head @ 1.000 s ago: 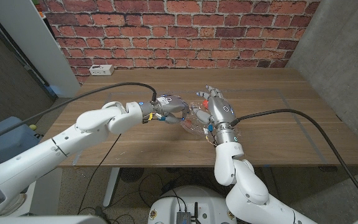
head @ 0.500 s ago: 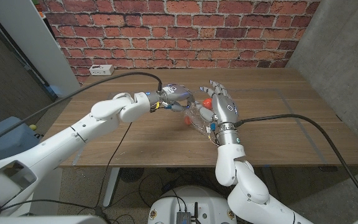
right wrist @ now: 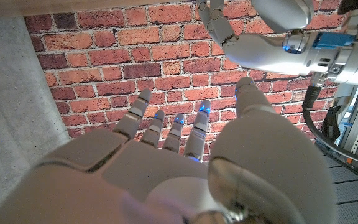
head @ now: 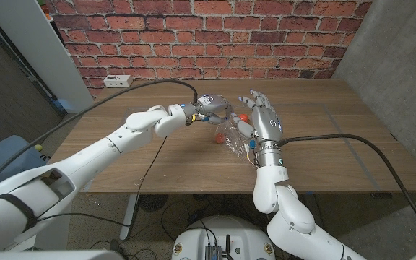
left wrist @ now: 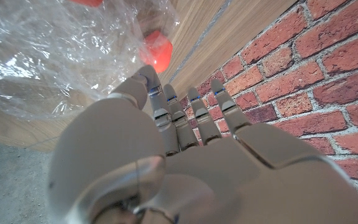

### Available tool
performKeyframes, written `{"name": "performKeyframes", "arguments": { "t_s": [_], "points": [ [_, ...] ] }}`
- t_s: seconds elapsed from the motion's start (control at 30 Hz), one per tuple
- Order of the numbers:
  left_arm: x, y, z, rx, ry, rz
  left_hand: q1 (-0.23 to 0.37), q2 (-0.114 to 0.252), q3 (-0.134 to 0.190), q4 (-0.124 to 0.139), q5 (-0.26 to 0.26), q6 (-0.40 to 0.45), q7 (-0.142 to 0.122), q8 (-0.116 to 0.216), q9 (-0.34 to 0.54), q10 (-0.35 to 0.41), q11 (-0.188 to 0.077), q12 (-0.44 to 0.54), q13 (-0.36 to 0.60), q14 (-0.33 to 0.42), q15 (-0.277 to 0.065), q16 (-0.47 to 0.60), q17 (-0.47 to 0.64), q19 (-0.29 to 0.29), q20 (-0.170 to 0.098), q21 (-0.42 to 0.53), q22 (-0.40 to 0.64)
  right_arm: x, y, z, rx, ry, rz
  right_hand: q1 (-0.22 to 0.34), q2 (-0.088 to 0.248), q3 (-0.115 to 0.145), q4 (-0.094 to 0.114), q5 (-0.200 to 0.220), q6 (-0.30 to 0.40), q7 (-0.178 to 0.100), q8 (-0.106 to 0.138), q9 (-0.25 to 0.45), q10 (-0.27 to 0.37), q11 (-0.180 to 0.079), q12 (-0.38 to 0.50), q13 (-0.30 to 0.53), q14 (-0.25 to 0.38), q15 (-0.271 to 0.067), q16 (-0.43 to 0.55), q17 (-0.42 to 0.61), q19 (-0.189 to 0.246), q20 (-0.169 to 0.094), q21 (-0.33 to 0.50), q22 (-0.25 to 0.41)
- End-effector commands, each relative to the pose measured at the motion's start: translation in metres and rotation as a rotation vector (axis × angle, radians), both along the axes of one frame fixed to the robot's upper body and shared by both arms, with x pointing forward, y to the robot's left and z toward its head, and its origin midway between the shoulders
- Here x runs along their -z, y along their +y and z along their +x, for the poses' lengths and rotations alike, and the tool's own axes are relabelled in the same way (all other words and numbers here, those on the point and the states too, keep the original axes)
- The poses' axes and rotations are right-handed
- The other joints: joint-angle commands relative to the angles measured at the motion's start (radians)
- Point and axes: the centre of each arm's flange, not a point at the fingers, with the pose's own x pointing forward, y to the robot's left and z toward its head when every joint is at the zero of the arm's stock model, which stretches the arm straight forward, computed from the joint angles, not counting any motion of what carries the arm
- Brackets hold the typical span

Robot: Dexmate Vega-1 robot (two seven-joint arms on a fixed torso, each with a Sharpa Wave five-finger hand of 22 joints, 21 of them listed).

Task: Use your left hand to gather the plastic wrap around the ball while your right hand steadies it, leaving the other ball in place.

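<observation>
A crumpled sheet of clear plastic wrap (head: 231, 137) lies mid-table between my two hands. A red ball (head: 243, 116) shows at its far side, close to my right hand (head: 263, 121), which stands upright with fingers spread, empty. A second, smaller patch of red ball (head: 219, 137) shows through the wrap's near left part. My left hand (head: 211, 108) reaches in at the wrap's far left corner. In the left wrist view its fingers (left wrist: 185, 115) lie straight and together toward the wrap (left wrist: 42, 56), with a red ball (left wrist: 157, 50) just beyond; the thumb and index fingertips pinch at the wrap's edge.
A white socket box (head: 118, 81) sits at the table's back left, near the brick wall. My right arm's black cable (head: 352, 141) runs over the table's right half. The left arm (right wrist: 291, 43) crosses the right wrist view.
My left hand has moved away from me and to the right, up to the wrap's far corner. The right hand has shifted slightly farther back. The wrap has bunched nearer the right hand.
</observation>
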Motion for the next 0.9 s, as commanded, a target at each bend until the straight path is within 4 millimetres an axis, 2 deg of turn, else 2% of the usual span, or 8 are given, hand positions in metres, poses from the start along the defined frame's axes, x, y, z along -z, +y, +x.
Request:
{"name": "performKeyframes", "arguments": {
  "t_s": [0.03, 0.27, 0.53, 0.77, 0.83, 0.9],
  "points": [
    [0.010, -0.029, 0.028, 0.045, 0.000, -0.011, -0.005, 0.007, 0.009, 0.006, 0.004, 0.010, 0.012, 0.113, 0.068, 0.011, -0.005, 0.003, 0.003, 0.013, -0.103, 0.004, 0.004, 0.011, 0.001, 0.005, 0.005, -0.007, -0.010, 0.006, 0.012, -0.003, 0.006, -0.010, 0.004, -0.004, 0.001, -0.001, -0.002, 0.006, 0.002, 0.003, 0.009, -0.001, 0.006, 0.001, 0.009, -0.003, 0.004, 0.006, 0.013, 0.001, 0.007, 0.001],
    [0.025, -0.043, 0.037, 0.048, -0.037, 0.004, -0.008, 0.006, 0.013, 0.004, 0.002, 0.012, 0.013, 0.116, 0.063, 0.023, -0.007, 0.006, 0.005, 0.022, -0.107, 0.004, 0.004, 0.012, 0.001, 0.007, 0.005, -0.008, -0.015, 0.010, 0.008, 0.001, 0.012, -0.012, 0.004, -0.006, 0.001, -0.001, -0.004, 0.007, 0.002, 0.003, 0.009, -0.001, 0.005, 0.001, 0.011, -0.003, 0.004, 0.006, 0.014, 0.002, 0.007, 0.001],
    [0.045, -0.061, 0.042, 0.045, -0.190, 0.044, -0.015, 0.000, 0.017, 0.001, -0.001, 0.019, 0.005, 0.121, 0.056, 0.041, -0.011, 0.011, 0.009, 0.036, -0.111, 0.005, 0.003, 0.012, -0.002, 0.009, 0.005, -0.010, -0.018, 0.014, 0.000, 0.003, 0.015, -0.014, 0.004, -0.007, 0.000, -0.001, -0.006, 0.006, 0.002, 0.003, 0.008, -0.002, 0.004, 0.001, 0.013, -0.004, 0.005, 0.006, 0.013, 0.004, 0.006, 0.001],
    [0.057, -0.067, 0.045, 0.054, -0.178, 0.092, -0.023, -0.012, 0.020, -0.004, -0.006, 0.035, -0.001, 0.128, 0.046, 0.050, -0.011, 0.012, 0.013, 0.049, -0.123, 0.003, 0.001, 0.015, -0.009, 0.012, 0.004, -0.009, -0.018, 0.013, 0.001, 0.005, 0.011, -0.015, 0.005, -0.009, 0.000, -0.002, -0.007, 0.006, 0.002, 0.003, 0.010, -0.002, 0.004, 0.001, 0.016, -0.005, 0.005, 0.005, 0.015, 0.004, 0.006, 0.001],
    [0.059, -0.068, 0.044, 0.060, -0.173, 0.102, -0.035, -0.022, 0.016, -0.002, -0.013, 0.030, -0.021, 0.125, 0.039, 0.050, -0.005, 0.010, 0.015, 0.048, -0.120, 0.000, 0.001, 0.013, -0.005, 0.013, 0.004, -0.009, -0.019, 0.013, 0.001, 0.005, 0.011, -0.015, 0.005, -0.009, 0.000, -0.002, -0.007, 0.006, 0.002, 0.003, 0.011, -0.001, 0.004, 0.001, 0.017, -0.005, 0.006, 0.005, 0.016, 0.004, 0.006, 0.001],
    [0.060, -0.068, 0.042, 0.072, -0.182, 0.104, -0.058, -0.051, -0.015, -0.003, -0.041, -0.008, -0.040, 0.108, 0.026, 0.041, -0.002, 0.004, 0.019, 0.040, -0.119, 0.000, 0.005, 0.007, -0.002, 0.012, 0.003, -0.010, -0.019, 0.012, 0.004, 0.004, 0.013, -0.015, 0.005, -0.010, -0.001, -0.002, -0.008, 0.007, 0.001, 0.003, 0.011, -0.002, 0.003, 0.001, 0.018, -0.005, 0.006, 0.005, 0.017, 0.004, 0.006, 0.001]
  ]
}}
